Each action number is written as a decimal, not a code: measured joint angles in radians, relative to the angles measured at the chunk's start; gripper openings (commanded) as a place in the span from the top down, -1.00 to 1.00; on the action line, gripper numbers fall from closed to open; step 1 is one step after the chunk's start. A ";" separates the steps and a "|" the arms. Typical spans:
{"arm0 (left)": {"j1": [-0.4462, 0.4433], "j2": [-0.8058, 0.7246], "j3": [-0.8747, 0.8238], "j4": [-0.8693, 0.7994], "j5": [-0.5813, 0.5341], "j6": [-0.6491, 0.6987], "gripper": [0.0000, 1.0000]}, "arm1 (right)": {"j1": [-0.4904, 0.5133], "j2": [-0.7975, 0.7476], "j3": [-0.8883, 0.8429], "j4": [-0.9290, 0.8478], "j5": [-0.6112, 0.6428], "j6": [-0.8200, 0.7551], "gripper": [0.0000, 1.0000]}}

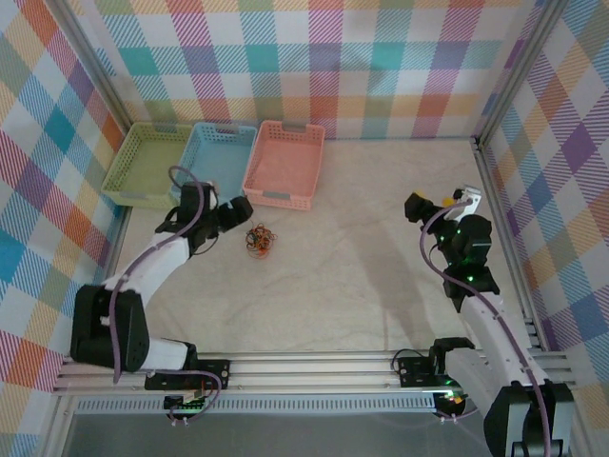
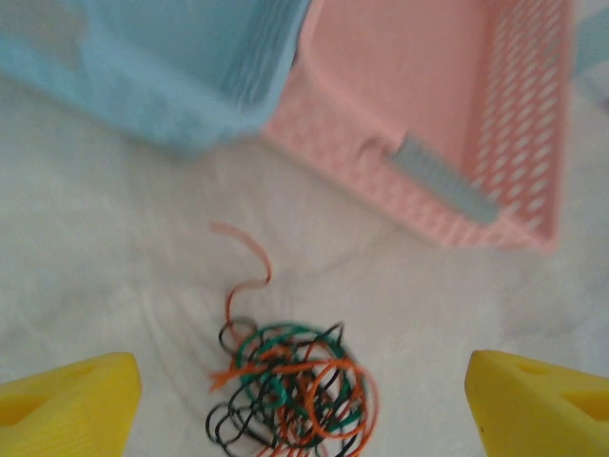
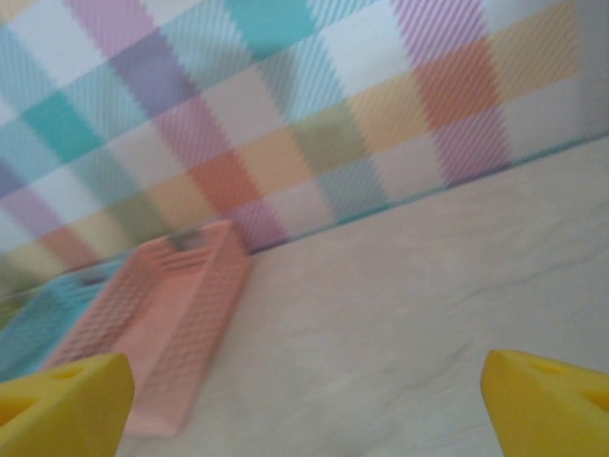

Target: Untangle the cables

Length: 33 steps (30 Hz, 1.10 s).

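- Left gripper [image 1: 238, 209] [image 2: 304, 405] is open, its yellow fingertips [image 2: 67, 400] wide apart; the arm reaches far over the pale cloth table [image 1: 362, 276].
- Right gripper [image 1: 433, 204] [image 3: 303, 405] is open too, at the right side, well apart from the cables.
- Cables [image 1: 259, 239] [image 2: 290, 390] lie just near-right of the left gripper: a round tangle of thin orange, black and green loops, with no clear long axis.
- One orange end curls toward the blue basket [image 1: 221, 157] [image 2: 162, 67].
- Pink perforated basket [image 1: 284, 167] [image 2: 428, 114] [image 3: 181, 314] stands beside it.
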 measured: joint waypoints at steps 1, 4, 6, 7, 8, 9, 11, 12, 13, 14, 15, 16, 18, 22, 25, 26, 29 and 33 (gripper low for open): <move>-0.011 0.024 0.008 -0.014 0.002 -0.001 -0.78 | 0.001 -0.001 0.000 -0.021 -0.034 0.025 -0.84; -0.048 0.107 0.045 -0.062 0.004 -0.012 -0.76 | 0.003 0.020 0.000 -0.085 -0.122 0.091 -0.82; -0.071 0.163 0.084 -0.089 0.002 -0.014 -0.74 | 0.013 0.036 -0.007 -0.097 -0.162 0.124 -0.79; -0.079 0.183 0.097 -0.094 0.000 -0.015 -0.73 | 0.017 0.041 -0.013 -0.097 -0.175 0.135 -0.79; -0.089 0.203 0.111 -0.101 -0.004 -0.015 -0.73 | 0.023 0.046 -0.020 -0.097 -0.187 0.147 -0.79; -0.098 0.220 0.122 -0.108 -0.008 -0.015 -0.73 | 0.030 0.052 -0.027 -0.097 -0.197 0.155 -0.79; -0.120 0.253 0.145 -0.129 -0.019 -0.015 -0.68 | 0.044 0.066 -0.041 -0.096 -0.209 0.169 -0.79; -0.132 0.276 0.163 -0.139 -0.024 -0.015 -0.60 | 0.051 0.075 -0.048 -0.096 -0.212 0.173 -0.78; -0.140 0.294 0.178 -0.148 -0.025 -0.013 -0.51 | 0.057 0.082 -0.052 -0.095 -0.213 0.175 -0.78; -0.146 0.320 0.199 -0.158 -0.022 -0.013 -0.42 | 0.064 0.090 -0.055 -0.095 -0.213 0.177 -0.77; -0.151 0.344 0.216 -0.162 -0.015 -0.013 -0.39 | 0.071 0.100 -0.056 -0.095 -0.213 0.177 -0.77; -0.156 0.362 0.228 -0.163 -0.010 -0.012 -0.35 | 0.076 0.108 -0.056 -0.094 -0.213 0.177 -0.77; -0.166 0.382 0.239 -0.162 0.002 -0.014 -0.29 | 0.087 0.124 -0.056 -0.089 -0.213 0.176 -0.77; -0.211 0.382 0.240 -0.160 0.027 -0.014 -0.08 | 0.105 0.145 -0.056 -0.079 -0.212 0.176 -0.76; -0.283 0.390 0.241 -0.158 0.068 -0.018 0.10 | 0.115 0.155 -0.056 -0.072 -0.213 0.175 -0.75; -0.312 0.398 0.244 -0.160 0.084 -0.020 0.10 | 0.119 0.159 -0.056 -0.071 -0.213 0.175 -0.75; -0.380 0.410 0.256 -0.160 0.126 -0.020 0.11 | 0.127 0.172 -0.056 -0.069 -0.213 0.174 -0.74; -0.432 0.398 0.259 -0.166 0.174 -0.017 0.06 | 0.142 0.195 -0.056 -0.066 -0.217 0.168 -0.72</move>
